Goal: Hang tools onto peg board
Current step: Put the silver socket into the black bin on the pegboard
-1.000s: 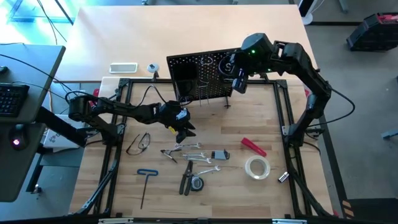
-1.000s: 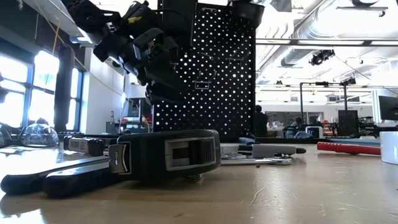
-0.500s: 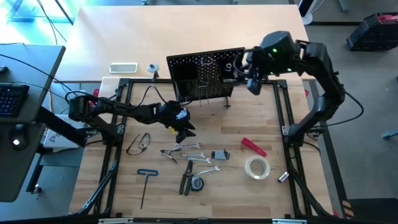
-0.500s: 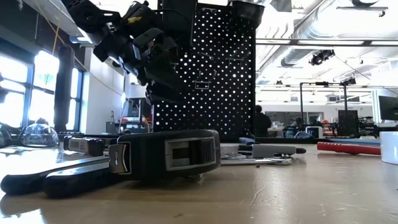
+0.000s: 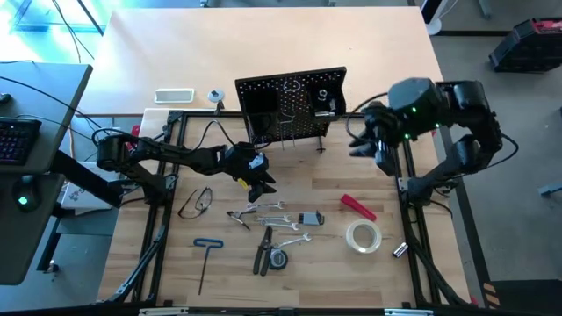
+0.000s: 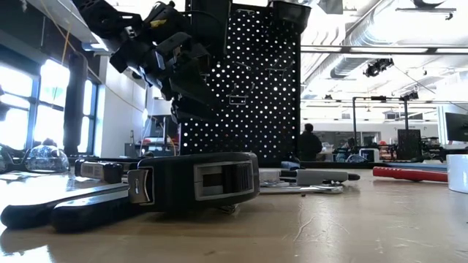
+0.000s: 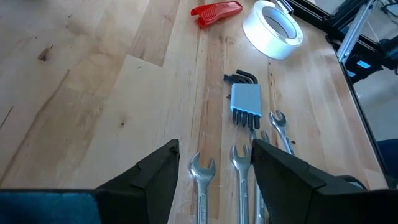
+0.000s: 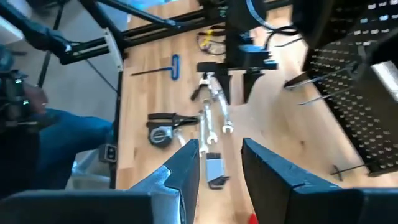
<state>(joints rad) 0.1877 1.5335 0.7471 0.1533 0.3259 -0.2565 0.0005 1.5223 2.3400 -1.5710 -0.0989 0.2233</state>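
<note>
Two arms in frame, neither carrying anything. Left to right across the table:

Safety glasses (image 5: 195, 203) and blue T-handle hex key (image 5: 207, 245) lie on the wood to the outer left of the left gripper (image 5: 260, 186).

Left gripper hovers low over the near end of the silver wrenches (image 5: 263, 211), fingers spread, nothing between them; its wrist view shows two wrench heads (image 7: 202, 169) right at the fingertips. Beyond those, along its line of reach, sit the hex key set (image 7: 245, 99), tape roll (image 7: 272, 28) and red-handled tool (image 7: 215, 10).

Peg board (image 5: 290, 104) stands upright behind this gripper, well apart from the loose tools.

Right gripper (image 5: 379, 151) hangs beside the board's right edge, jaws parted and empty.

Risks, judged: wrenches lie close together and overlapping, so a closing grip may catch two, or push one aside. Flat steel on wood could also slip from the fingers during lifting.
</note>
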